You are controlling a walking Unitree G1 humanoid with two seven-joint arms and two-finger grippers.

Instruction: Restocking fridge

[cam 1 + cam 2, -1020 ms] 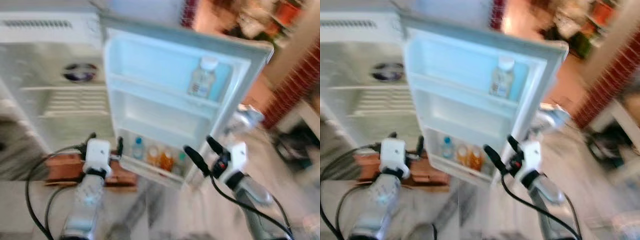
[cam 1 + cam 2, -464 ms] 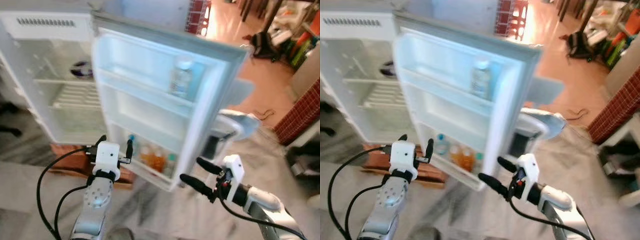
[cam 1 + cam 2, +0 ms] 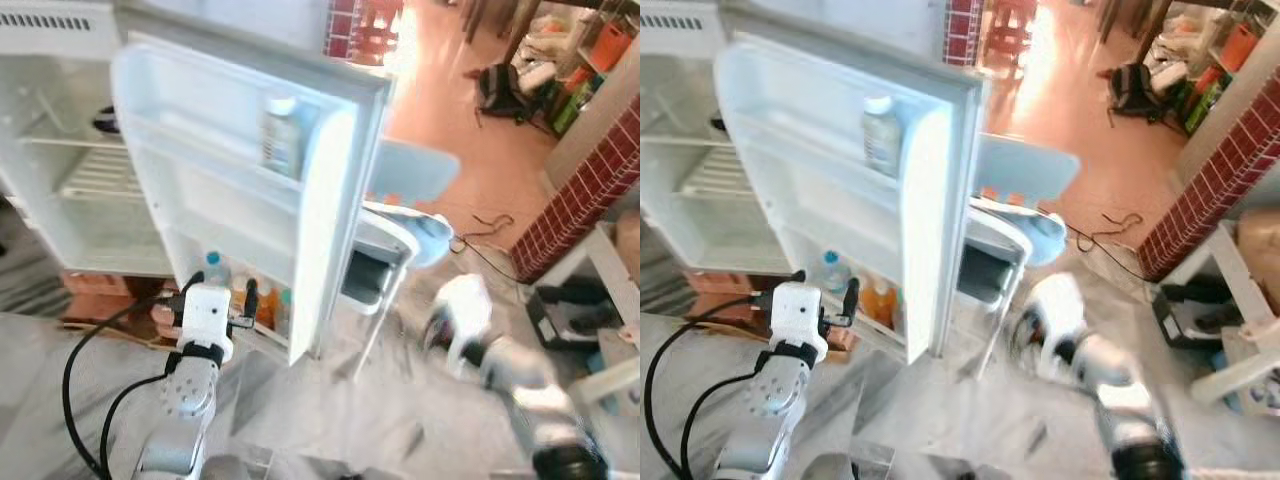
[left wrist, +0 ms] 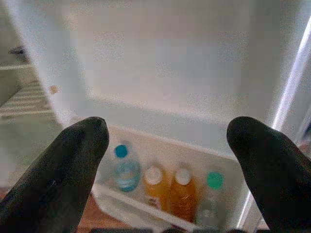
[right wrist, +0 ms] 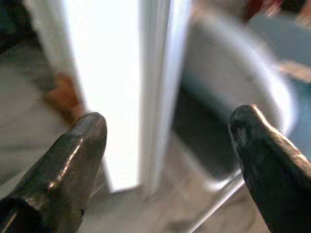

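The white fridge (image 3: 60, 200) stands open, its door (image 3: 250, 190) swung out towards me. A clear bottle (image 3: 280, 135) sits on the door's upper shelf. The bottom door shelf holds a blue-capped water bottle (image 4: 125, 170), two orange juice bottles (image 4: 182, 191) and a green-capped bottle (image 4: 212, 194). My left gripper (image 4: 167, 141) is open and empty, a short way in front of that bottom shelf. My right gripper (image 5: 167, 131) is also open and empty, facing the door's outer edge (image 5: 160, 73); in the eye views it is a blur at lower right (image 3: 455, 325).
A pale blue chair (image 3: 400, 230) stands just behind the door. The fridge rests on red bricks (image 3: 95, 295). A red brick wall (image 3: 580, 190) and a white table leg (image 3: 610, 270) are on the right. Bags (image 3: 495, 85) lie on the far orange floor.
The whole picture has shifted left as the camera turned right. My right arm has swung out to the right and is blurred. My left gripper stays before the bottom door shelf.
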